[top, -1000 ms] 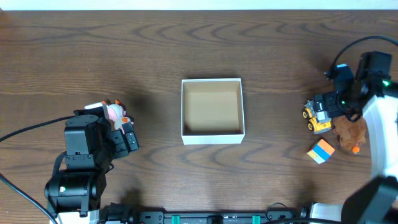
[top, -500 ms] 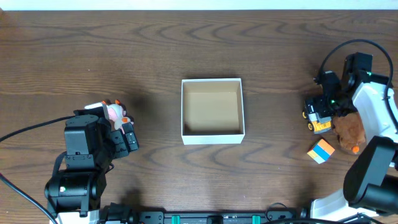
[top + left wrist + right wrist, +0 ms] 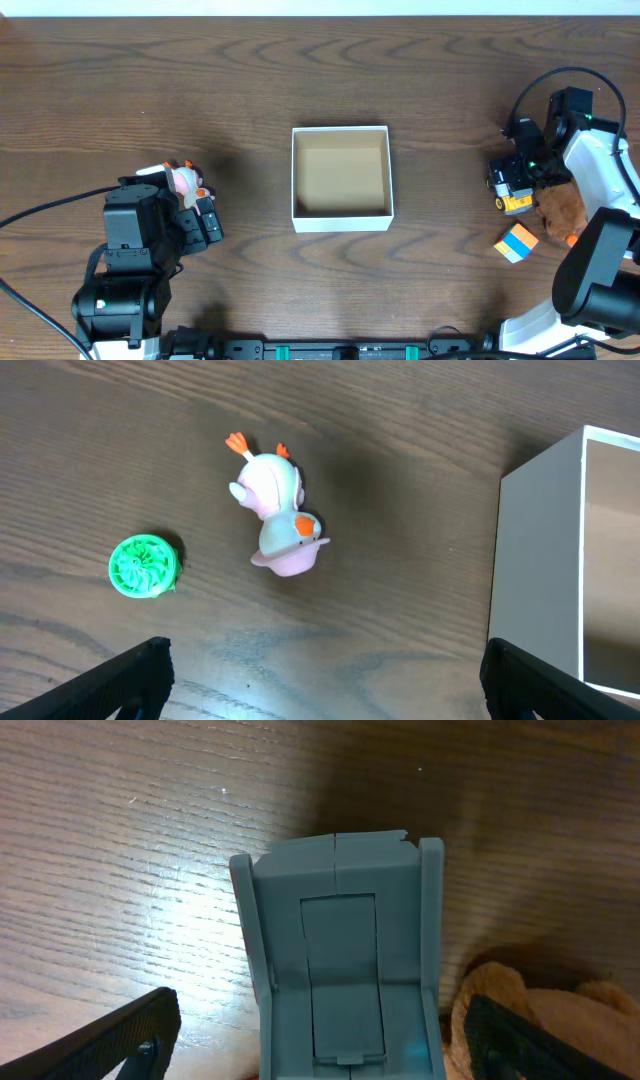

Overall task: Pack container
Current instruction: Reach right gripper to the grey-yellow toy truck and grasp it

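The container point(image 3: 341, 178), a white-walled square box with a tan inside, stands empty at the table's middle; its white wall also shows in the left wrist view point(image 3: 538, 570). My left gripper point(image 3: 205, 222) is open over bare wood point(image 3: 320, 678). A pink duck toy point(image 3: 277, 525) and a green disc point(image 3: 144, 565) lie ahead of it. My right gripper point(image 3: 518, 178) is open point(image 3: 320, 1038) and straddles a yellow toy truck point(image 3: 514, 191), whose grey bucket point(image 3: 340, 960) fills the space between the fingers.
A brown plush toy point(image 3: 564, 211) lies right beside the truck and shows by the right finger point(image 3: 545, 1020). An orange, white and blue block point(image 3: 517, 242) lies just in front of them. Black cables loop at both sides.
My right arm has moved left and down over the toy truck. The left arm and the container have not moved.
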